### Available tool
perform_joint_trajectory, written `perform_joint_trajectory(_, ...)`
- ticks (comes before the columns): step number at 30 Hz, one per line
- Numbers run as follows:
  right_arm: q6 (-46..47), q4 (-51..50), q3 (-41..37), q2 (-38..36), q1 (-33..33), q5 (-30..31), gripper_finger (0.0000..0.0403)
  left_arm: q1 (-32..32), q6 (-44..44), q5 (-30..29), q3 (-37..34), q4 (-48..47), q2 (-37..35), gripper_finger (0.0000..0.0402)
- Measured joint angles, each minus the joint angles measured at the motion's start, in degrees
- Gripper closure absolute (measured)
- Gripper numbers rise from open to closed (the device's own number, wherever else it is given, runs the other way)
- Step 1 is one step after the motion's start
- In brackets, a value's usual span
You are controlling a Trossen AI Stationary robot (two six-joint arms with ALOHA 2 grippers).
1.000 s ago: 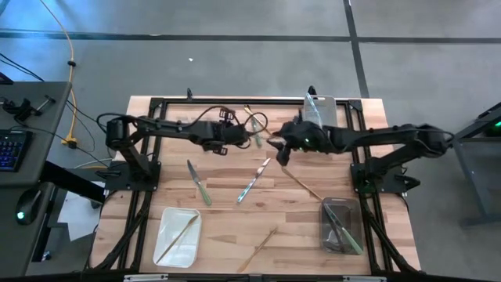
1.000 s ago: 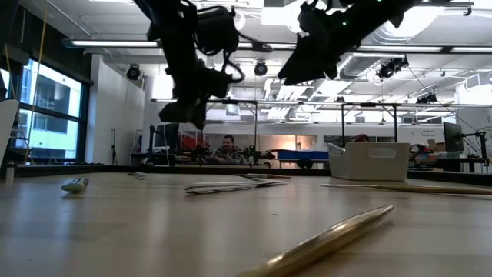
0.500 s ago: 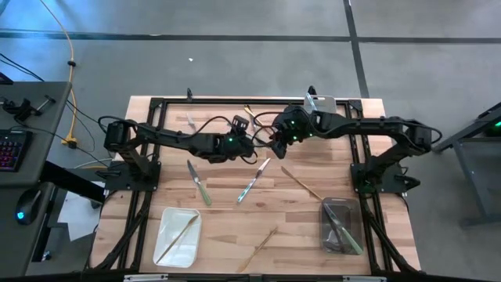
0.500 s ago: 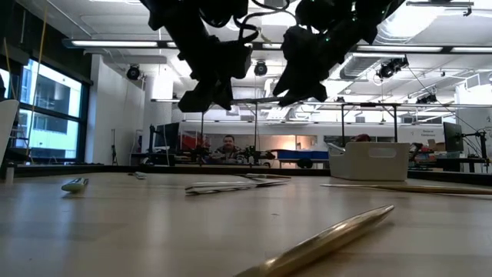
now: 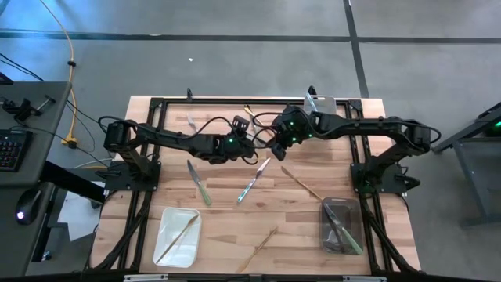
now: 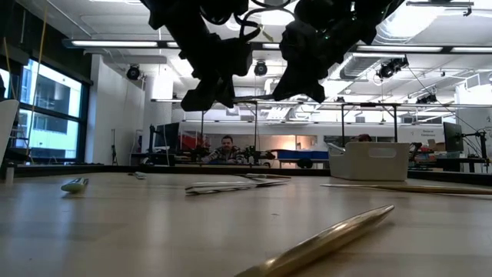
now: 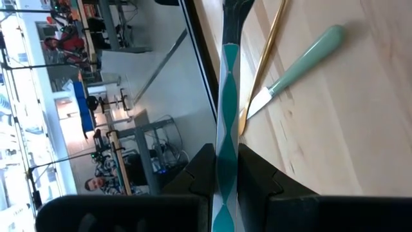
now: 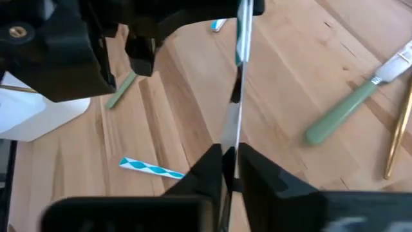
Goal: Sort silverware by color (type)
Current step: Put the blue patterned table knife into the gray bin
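Observation:
A piece of silverware with a light-blue patterned handle [image 7: 226,122] and a silver end [image 8: 230,125] hangs above the table's middle, between both grippers. My left gripper [image 5: 252,146] is shut on its handle. My right gripper [image 5: 275,141] faces it, shut on the silver end. On the wood lie a pale-green-handled knife [image 5: 199,182], another blue-handled piece [image 5: 252,180] and two gold pieces [image 5: 301,182] [image 5: 260,247]. My left gripper pinches the blue patterned handle [image 7: 225,169] between its two fingers, coming from the table's left and slanting down. The fingers lie along the handle, which runs on past them toward the other gripper, clear of the table. My right gripper pinches the silver end [image 8: 228,147] between its two fingers, coming from the table's right and slanting down. The fingers lie along the piece. The blue handle [image 8: 243,35] runs on into the left gripper, and the piece is off the wood.
A white tray [image 5: 167,245] holding a gold piece sits at the near left. A dark tray [image 5: 349,216] with green-handled pieces sits at the near right, and a clear tray [image 5: 322,106] is at the far edge. More silverware lies near the far rail [image 5: 250,117].
My left gripper has carried the blue-handled piece toward the table's right and tipped up. My right gripper has swung toward the left gripper, turned, and shut on the silver end. Both have barely moved over the last half second.

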Motion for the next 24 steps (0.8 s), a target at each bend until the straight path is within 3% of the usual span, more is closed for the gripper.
perform_joint_trajectory(3, 0.0, -0.1, 0.0, 0.0, 0.0, -0.6, 0.0398, 0.0, -0.3, 0.5, 0.0, 0.0, 0.0, 0.0375)
perform_joint_trajectory(11, -0.5, 0.0, 0.0, 0.0, 0.0, -0.5, 0.0401, 0.0, -1.0, 0.7, 0.0, 0.6, 0.0, 0.0371)
perform_joint_trajectory(24, -3.8, 0.2, -0.1, 0.0, 0.0, 4.2, 0.0402, 0.1, -8.9, 1.7, 0.0, 0.9, 0.0, 0.0279)
